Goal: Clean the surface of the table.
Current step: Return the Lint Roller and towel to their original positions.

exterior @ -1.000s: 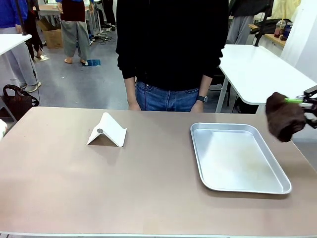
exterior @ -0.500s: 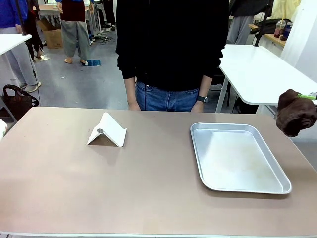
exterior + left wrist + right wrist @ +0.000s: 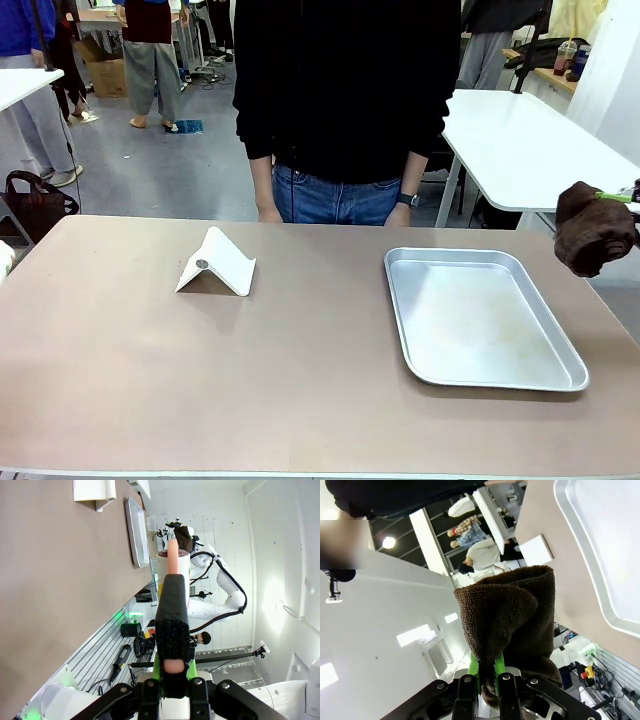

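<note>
While its long axis runs side to side across the front view, the tabletop (image 3: 200, 380) spans the whole width of the picture, a smooth matte beige-brown rectangle with a thin pale front edge along the bottom; both its side ends are cut off by the picture's borders. A person in a black top and blue jeans (image 3: 340, 120) stands just beyond the tabletop's far edge, cropped above the chest, hands hanging near that edge. On the tabletop's right half lies a silver metal tray (image 3: 405, 330), a shallow rounded rectangle with a raised rim, its long axis running from the far edge toward the near one and slightly skewed. On the tabletop's left half, toward the far edge and well apart from the tray, sits a white folded stand (image 3: 217, 264), tent-shaped with a small dark round spot on its near face.

Off the tabletop's right end and raised above it hangs a dark brown cloth (image 3: 594, 227), a bunched terry lump. The right gripper (image 3: 487, 668) is clamped on this cloth (image 3: 507, 615); in the right wrist view the looped pile drapes over the green pads and hides the fingertips, and in the front view the arm itself is cut off by the right border.

In the left wrist view the tabletop (image 3: 55, 605) stands sideways as a flat brown plane. The left gripper (image 3: 172, 630) is pressed together on a slim pinkish stick wrapped in a dark rough sleeve (image 3: 172, 615); what that thing is cannot be made out.
</note>
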Robot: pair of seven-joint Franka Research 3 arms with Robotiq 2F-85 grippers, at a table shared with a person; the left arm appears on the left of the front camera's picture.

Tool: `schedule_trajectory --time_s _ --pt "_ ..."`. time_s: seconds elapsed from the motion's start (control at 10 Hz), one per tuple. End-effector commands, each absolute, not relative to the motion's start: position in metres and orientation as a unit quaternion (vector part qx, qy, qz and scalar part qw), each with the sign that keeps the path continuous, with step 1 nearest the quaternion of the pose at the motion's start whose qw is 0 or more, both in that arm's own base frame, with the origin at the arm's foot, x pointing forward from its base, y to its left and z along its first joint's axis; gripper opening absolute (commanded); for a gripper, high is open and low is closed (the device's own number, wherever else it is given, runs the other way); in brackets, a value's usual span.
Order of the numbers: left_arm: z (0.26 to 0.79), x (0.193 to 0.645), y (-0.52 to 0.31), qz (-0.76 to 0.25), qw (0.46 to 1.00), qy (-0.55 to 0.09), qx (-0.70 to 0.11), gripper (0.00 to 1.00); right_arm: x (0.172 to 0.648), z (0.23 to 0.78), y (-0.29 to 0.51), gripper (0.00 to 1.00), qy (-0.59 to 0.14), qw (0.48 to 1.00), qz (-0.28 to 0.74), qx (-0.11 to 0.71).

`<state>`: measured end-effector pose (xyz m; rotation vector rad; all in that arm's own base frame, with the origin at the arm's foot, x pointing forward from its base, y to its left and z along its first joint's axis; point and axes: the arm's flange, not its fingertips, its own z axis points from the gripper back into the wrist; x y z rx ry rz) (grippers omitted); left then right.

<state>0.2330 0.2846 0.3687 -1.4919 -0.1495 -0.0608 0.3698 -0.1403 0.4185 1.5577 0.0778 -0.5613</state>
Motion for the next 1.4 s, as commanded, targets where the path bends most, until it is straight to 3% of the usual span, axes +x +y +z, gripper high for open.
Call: schedule_trajectory --time_s 0.0,0.5,0.6,1.1,1.3 --pt "0.374 0.231 0.286 -0.024 0.73 -0.065 -0.68 0.2 0.371 0.422 -0.142 0.14 0.033 0.676 -0.237 0.697" --pt "0.369 0.233 0.285 -0.028 0.731 -0.068 -0.678 0.2 0.37 0.418 -0.14 0.14 0.035 0.676 -0.25 0.693" --pt "0.393 0.227 0.284 -0.021 0.736 -0.084 -0.671 0.2 0.371 0.424 -0.134 0.14 0.013 0.671 -0.258 0.695" --pt "0.48 0.308 0.156 0.013 0.799 -0.052 -0.599 0.2 0.434 0.442 0.019 0.14 0.062 0.731 -0.185 0.654" --pt "0.5 0.336 0.094 -0.024 0.838 -0.037 -0.544 0.2 0.449 0.426 0.082 0.14 0.069 0.771 -0.163 0.612"
